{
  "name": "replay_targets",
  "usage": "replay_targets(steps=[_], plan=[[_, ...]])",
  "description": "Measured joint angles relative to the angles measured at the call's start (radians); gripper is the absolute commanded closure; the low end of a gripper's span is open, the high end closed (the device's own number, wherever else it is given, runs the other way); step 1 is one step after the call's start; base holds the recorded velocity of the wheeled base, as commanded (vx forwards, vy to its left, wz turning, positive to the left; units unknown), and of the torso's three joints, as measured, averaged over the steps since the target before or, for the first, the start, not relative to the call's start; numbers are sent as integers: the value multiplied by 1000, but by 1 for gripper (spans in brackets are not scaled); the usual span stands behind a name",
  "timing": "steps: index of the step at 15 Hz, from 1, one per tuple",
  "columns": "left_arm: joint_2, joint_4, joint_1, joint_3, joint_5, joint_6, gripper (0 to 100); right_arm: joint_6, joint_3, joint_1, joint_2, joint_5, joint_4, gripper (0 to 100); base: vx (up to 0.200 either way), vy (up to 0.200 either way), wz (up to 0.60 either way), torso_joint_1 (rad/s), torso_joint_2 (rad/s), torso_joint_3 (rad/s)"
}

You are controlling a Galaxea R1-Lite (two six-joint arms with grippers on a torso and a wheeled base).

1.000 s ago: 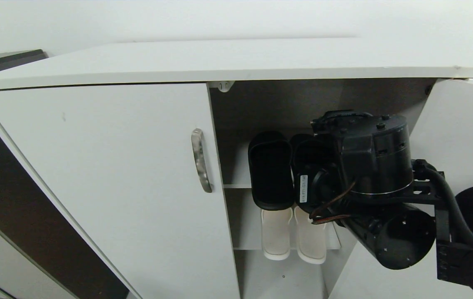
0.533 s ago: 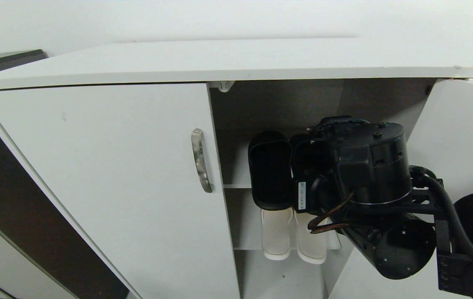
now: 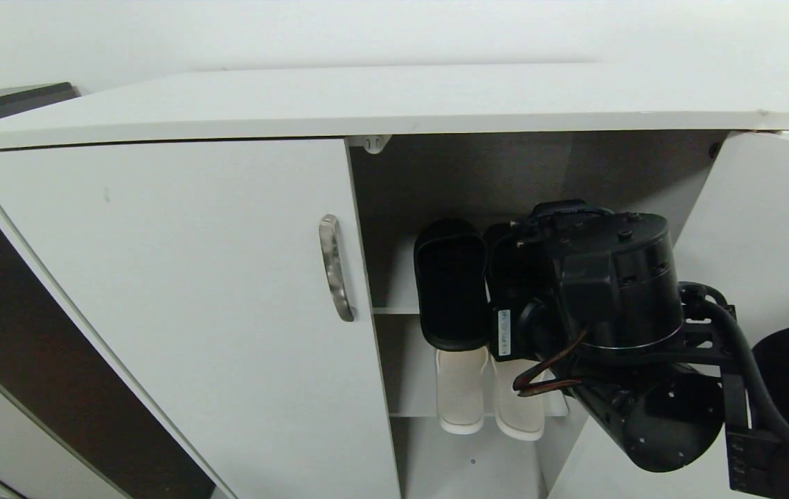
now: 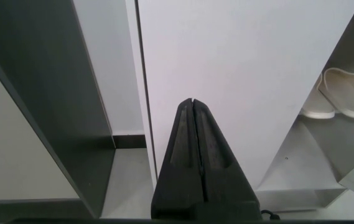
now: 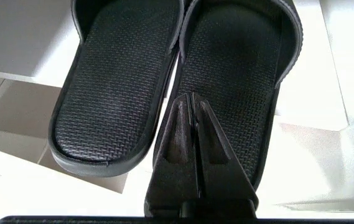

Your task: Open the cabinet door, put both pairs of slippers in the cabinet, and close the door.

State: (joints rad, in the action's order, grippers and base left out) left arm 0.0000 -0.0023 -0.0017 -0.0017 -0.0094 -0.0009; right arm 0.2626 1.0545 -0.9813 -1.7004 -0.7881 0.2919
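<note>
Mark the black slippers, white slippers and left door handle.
black slippers [image 5: 117, 87], right wrist view, footbed of one slipper
white slippers [image 3: 461, 391], head view, footbed of one slipper
left door handle [image 3: 336, 267], head view, mid-bar

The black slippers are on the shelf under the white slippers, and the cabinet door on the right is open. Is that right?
Not quite. The black slippers sit on the shelf above the white slippers, not under them. The head view shows this. The cabinet door on the right is open, just as you said.
</note>
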Motion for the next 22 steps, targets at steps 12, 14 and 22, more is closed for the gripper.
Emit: replay_targets(steps=[12, 14, 22], plan=[[0, 0, 0, 0, 0, 0, 100, -51, -58, 1, 1, 0, 47, 100, -200, 0, 0, 2, 3, 3], [0, 0, 0, 0, 0, 0, 100, -76, -85, 2, 0, 2, 104, 100, -200, 0, 0, 5, 5, 5], [0, 0, 0, 0, 0, 0, 100, -100, -123, 7, -1, 10, 130, 100, -125, 0, 0, 0, 0, 0]])
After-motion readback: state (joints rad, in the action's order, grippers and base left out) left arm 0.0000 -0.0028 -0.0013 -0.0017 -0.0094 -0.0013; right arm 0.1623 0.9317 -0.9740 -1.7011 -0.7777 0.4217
